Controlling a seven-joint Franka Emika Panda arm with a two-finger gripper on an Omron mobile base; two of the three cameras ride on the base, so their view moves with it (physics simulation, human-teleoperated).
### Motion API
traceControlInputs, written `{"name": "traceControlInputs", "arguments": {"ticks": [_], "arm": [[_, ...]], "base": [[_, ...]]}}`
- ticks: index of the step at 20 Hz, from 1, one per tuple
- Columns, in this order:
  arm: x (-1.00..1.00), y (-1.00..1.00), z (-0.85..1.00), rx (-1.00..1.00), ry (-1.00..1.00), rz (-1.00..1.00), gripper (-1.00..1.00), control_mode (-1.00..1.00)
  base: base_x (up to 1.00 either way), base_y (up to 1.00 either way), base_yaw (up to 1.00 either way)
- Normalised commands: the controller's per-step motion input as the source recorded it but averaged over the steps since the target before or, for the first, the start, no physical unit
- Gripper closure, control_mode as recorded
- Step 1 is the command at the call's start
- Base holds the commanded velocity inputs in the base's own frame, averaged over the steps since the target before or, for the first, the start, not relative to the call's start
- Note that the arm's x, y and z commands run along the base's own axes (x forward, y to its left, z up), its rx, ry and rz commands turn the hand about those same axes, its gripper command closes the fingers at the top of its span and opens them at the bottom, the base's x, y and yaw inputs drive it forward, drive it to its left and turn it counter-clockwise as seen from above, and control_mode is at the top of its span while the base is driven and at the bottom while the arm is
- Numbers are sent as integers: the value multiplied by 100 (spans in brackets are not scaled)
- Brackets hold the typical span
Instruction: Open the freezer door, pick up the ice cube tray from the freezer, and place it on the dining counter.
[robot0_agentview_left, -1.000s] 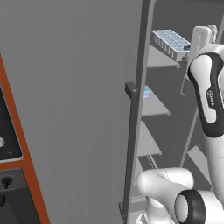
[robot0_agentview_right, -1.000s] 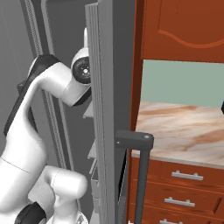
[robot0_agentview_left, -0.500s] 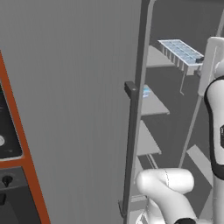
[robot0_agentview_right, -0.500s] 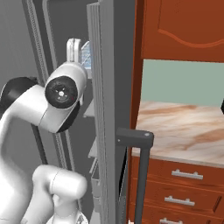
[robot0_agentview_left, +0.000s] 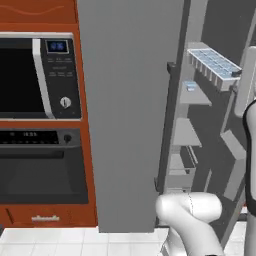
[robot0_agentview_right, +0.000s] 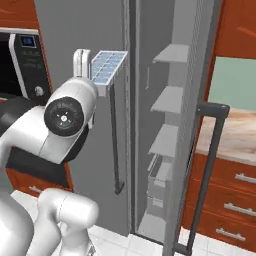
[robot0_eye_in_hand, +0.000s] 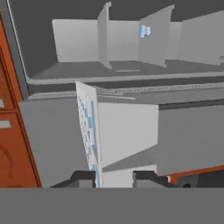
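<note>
Left base view shows the freezer (robot0_agentview_left: 200, 130) standing open, a tall grey cabinet with a grey interior and several light grey shelves (robot0_agentview_left: 186, 132) stacked one above another. On one of the upper shelves sits a small pale blue item (robot0_agentview_left: 190, 86); what it is cannot be told at this size. A drawer-like bin (robot0_agentview_right: 161, 176) sits low in the compartment in the right base view, and its contents cannot be made out. The freezer door (robot0_agentview_right: 197, 125) is swung wide, seen nearly edge-on in the right base view, with its long dark bar handle (robot0_agentview_right: 207, 170) facing outward.

Beside the freezer, in the left base view, an orange-red cabinet (robot0_agentview_left: 85, 150) houses a microwave (robot0_agentview_left: 37, 75) with a black oven (robot0_agentview_left: 42, 165) below it. In the right base view, part of the dining counter (robot0_agentview_right: 235, 137), tan-pink marble on a reddish-brown base with drawers, lies beyond the open door.

The white arm (robot0_agentview_right: 55, 130) holds the ice cube tray (robot0_agentview_left: 214, 64) out in front of the freezer's upper shelves, in the air and resting on nothing. The tray is pale blue-white with a two-row grid of light blue cubes. In the hand view the gripper (robot0_eye_in_hand: 113, 178) has its two dark fingertips (robot0_eye_in_hand: 83, 177) well apart, one on each side of the tray's end, so the tray stands edge-on between them.
</note>
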Motion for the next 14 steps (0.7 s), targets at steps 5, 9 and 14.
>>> {"name": "traceControlInputs", "arguments": {"ticks": [5, 9, 14], "arm": [[0, 0, 0, 0, 0, 0, 100, 100], [0, 0, 0, 0, 0, 0, 100, 100], [0, 0, 0, 0, 0, 0, 100, 100]], "base": [[-31, 45, 98], [-24, 24, 100], [-20, 6, 100]]}}
